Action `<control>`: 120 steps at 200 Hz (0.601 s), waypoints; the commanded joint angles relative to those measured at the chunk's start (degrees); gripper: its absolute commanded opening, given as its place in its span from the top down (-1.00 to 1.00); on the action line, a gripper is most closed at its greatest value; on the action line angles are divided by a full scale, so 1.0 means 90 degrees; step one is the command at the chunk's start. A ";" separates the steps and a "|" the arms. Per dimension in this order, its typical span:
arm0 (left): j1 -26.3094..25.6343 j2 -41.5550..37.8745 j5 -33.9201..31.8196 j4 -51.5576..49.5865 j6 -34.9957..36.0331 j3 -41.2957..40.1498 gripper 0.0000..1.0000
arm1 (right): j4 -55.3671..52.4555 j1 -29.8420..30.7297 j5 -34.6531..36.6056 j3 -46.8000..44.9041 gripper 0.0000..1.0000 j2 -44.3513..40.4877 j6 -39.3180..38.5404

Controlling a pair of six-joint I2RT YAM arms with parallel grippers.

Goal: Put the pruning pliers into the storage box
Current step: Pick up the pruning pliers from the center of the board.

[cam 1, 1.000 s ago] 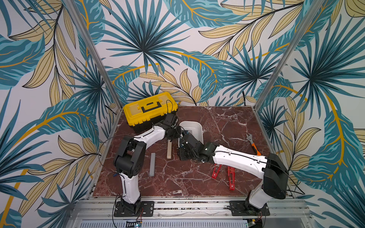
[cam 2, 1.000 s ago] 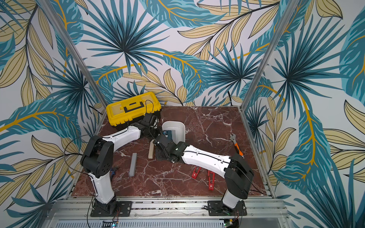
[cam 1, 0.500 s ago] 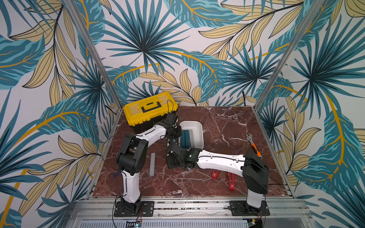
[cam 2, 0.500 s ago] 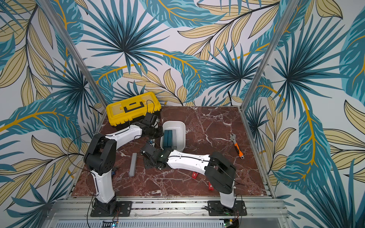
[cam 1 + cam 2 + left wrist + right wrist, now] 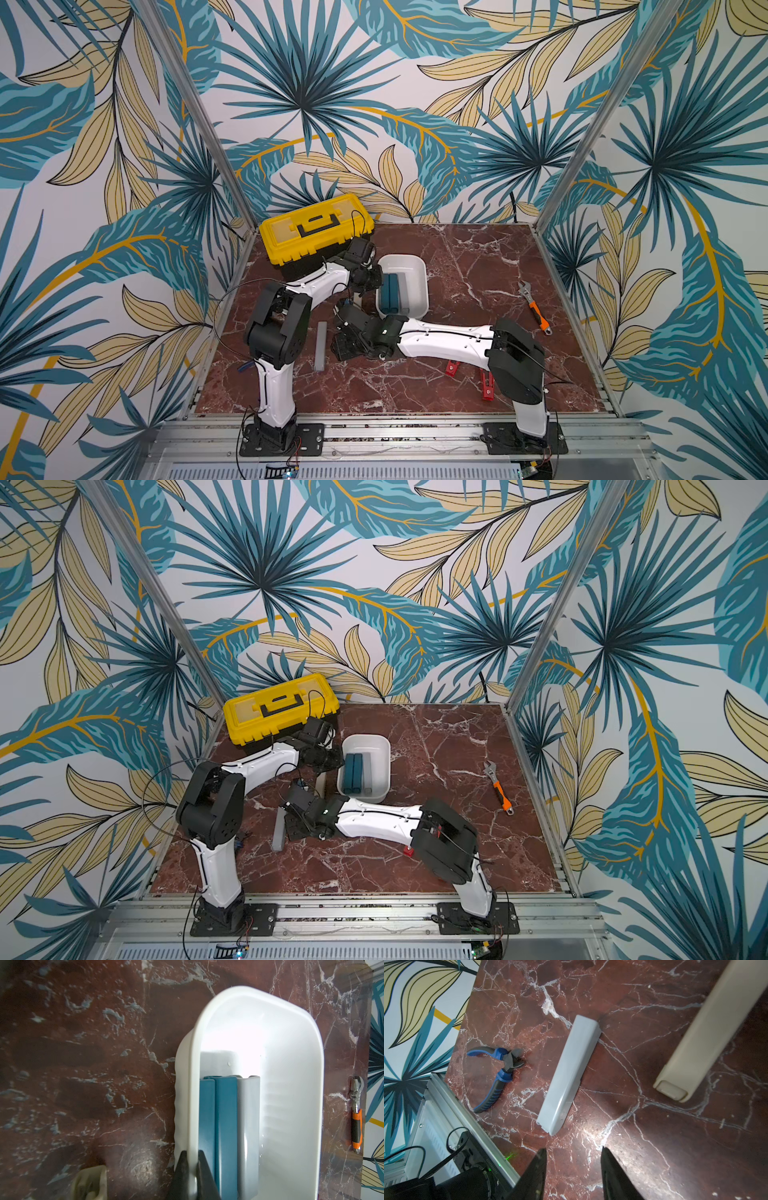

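Three bar-shaped pieces lie inside the storage box: two teal pieces and a grey piece, side by side and touching, lengthwise against one long wall; the rest of the box floor is bare white. The left gripper is closed on the rim of that same wall, one finger inside the box and one outside, pinching the plastic.

Outside the box, a beige piece lies flat on the table near the gripped wall, not touching it. A loose grey piece lies farther from the box on that side, past its front end. The right gripper hovers over bare table just short of that loose piece's nearer end; its jaws stand apart with nothing between them. Two flat red pieces lie in front of the box, well apart from it and partly hidden by the right arm.

A yellow toolbox stands near the box's rear, on the left arm's side; an orange-handled wrench lies well apart from the box on the right arm's side. Blue-handled cutters lie beyond the loose grey piece, farther again from the box, by the table's edge.
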 commanded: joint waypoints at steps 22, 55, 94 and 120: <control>0.0043 -0.0240 0.0159 0.0206 0.0171 0.0100 1.00 | -0.0034 0.0046 -0.0470 0.0634 0.09 0.0625 0.0004; 0.0046 -0.0242 0.0250 0.0259 0.0181 0.0075 1.00 | -0.0314 0.0047 -0.0277 0.0968 0.09 0.0886 0.0103; 0.0054 -0.0303 0.0304 0.0217 0.0220 0.0056 1.00 | -0.0840 0.0063 -0.0184 0.1678 0.09 0.1437 0.0142; 0.0060 -0.0327 0.0304 0.0214 0.0240 0.0026 1.00 | -0.1222 0.0064 -0.0005 0.2035 0.09 0.1704 0.0125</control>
